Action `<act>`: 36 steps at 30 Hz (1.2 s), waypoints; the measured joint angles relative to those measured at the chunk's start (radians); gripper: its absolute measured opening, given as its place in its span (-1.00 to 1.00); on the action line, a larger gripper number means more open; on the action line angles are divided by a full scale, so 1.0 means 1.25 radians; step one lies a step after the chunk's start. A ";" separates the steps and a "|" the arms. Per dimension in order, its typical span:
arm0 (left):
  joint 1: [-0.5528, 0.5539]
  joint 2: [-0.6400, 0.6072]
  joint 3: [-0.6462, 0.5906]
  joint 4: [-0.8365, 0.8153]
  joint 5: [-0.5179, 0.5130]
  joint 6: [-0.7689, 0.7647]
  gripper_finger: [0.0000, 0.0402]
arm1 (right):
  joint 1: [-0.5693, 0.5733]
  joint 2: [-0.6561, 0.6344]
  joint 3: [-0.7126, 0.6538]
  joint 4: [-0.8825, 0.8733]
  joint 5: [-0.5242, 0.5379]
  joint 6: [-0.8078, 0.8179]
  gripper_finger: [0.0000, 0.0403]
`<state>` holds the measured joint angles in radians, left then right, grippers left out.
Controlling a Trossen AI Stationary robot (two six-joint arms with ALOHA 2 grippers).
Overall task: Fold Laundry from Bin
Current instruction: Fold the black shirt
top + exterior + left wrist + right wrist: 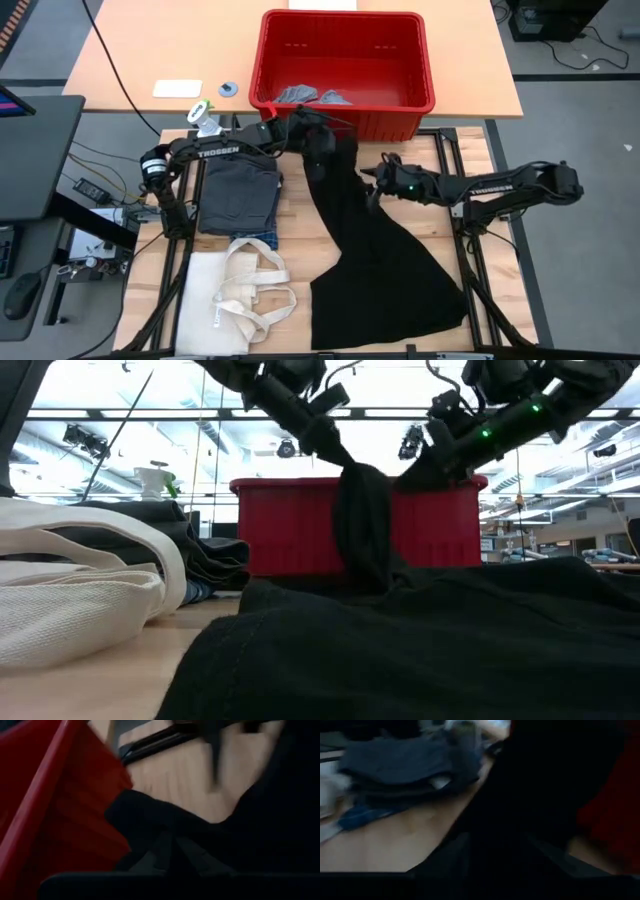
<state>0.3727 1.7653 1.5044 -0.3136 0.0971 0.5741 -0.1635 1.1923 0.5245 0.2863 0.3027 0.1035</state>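
Left hand (pixel 322 150) sits at upper centre of the high view, just below the bin (pixel 345 25), clamped on the top of the black piece (pixel 385 270). The low view shows the cloth gathered into a narrow bunch and hanging from this hand in front of the red wall. Right hand (pixel 372 180) is just right of that bunch, at centre frame, touching the cloth's edge; its fingers are part open, not closed on the fabric.

Black piece: runs from the left hand down to the lower right of the high view, where it fans out flat on the surface (pixel 300 235). It is judged soft, limp and fairly light; it will sag and fold wherever unsupported, and drag on the wood. Best grip points are judged to be two corners or a hem, well apart, so the cloth hangs flat between the hands.

Other laundry: light grey pieces (pixel 300 96) lie inside the bin; a dark grey piece (pixel 238 195) is stacked at centre left with blue plaid showing beneath it. A tote (pixel 235 300) lies at lower left.

Surface: pale wood planks in a black frame. A second wooden table carries the bin. Behind, the low view shows glazed walls and ceiling lights.
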 joint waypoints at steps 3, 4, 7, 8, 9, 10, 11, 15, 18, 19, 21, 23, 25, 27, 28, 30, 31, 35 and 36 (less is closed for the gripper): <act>0.018 0.001 -0.022 0.005 -0.035 -0.018 -0.92 | 0.015 0.029 -0.029 0.028 -0.060 0.078 -0.08; 0.023 0.001 -0.029 0.008 -0.046 -0.021 -0.92 | 0.024 0.043 -0.037 0.031 -0.071 0.093 -0.08; 0.041 0.001 -0.065 0.064 -0.062 -0.035 -0.92 | 0.051 0.107 -0.046 0.051 -0.071 0.129 -0.08; 0.045 0.001 -0.077 0.075 -0.062 -0.041 -0.92 | 0.058 0.130 -0.046 0.052 -0.071 0.139 -0.08; 0.050 0.001 -0.086 0.086 -0.063 -0.045 -0.92 | 0.065 0.154 -0.044 0.053 -0.070 0.146 -0.08; 0.054 0.002 -0.093 0.099 -0.064 -0.046 -0.92 | 0.073 0.181 -0.040 0.066 -0.068 0.151 -0.08; 0.056 0.001 -0.101 0.118 -0.063 -0.047 -0.92 | 0.078 0.204 -0.033 0.069 -0.058 0.155 -0.08; 0.058 0.001 -0.143 0.208 -0.061 -0.046 -0.92 | 0.084 0.264 -0.010 0.072 0.006 0.175 -0.08; 0.056 0.001 -0.164 0.288 -0.060 -0.045 -0.92 | 0.084 0.267 0.002 0.075 0.009 0.176 -0.08; 0.054 0.001 -0.169 0.319 -0.057 -0.045 -0.92 | 0.085 0.257 0.002 0.067 0.009 0.181 -0.08; 0.053 0.001 -0.184 0.386 -0.027 -0.051 -0.92 | 0.085 0.231 0.001 0.052 0.021 0.201 -0.08; 0.052 0.001 -0.191 0.452 0.031 -0.067 -0.92 | 0.085 0.193 0.001 0.016 0.064 0.217 -0.08; 0.050 0.001 -0.191 0.505 0.063 -0.081 -0.92 | 0.091 0.153 0.001 0.010 0.106 0.223 -0.08; 0.048 0.001 -0.191 0.537 0.065 -0.089 -0.92 | 0.100 0.114 0.000 0.023 0.089 0.205 -0.08; 0.048 0.001 -0.191 0.547 0.065 -0.094 -0.92 | 0.106 0.099 0.001 0.053 0.059 0.192 -0.08; 0.049 0.001 -0.191 0.573 0.064 -0.108 -0.92 | 0.117 0.076 0.001 0.103 -0.001 0.166 -0.08; 0.050 0.001 -0.191 0.584 0.060 -0.114 -0.92 | 0.126 0.073 0.001 0.140 -0.020 0.155 -0.08; 0.050 0.001 -0.190 0.602 0.022 -0.133 -0.92 | 0.141 0.102 0.005 0.169 -0.027 0.134 -0.08; 0.050 0.001 -0.190 0.607 0.023 -0.142 -0.92 | 0.141 0.119 0.010 0.166 -0.026 0.145 -0.08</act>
<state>0.4355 1.7660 1.2663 0.4457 0.1253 0.3971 0.0121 1.3410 0.5367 0.4932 0.2702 0.2843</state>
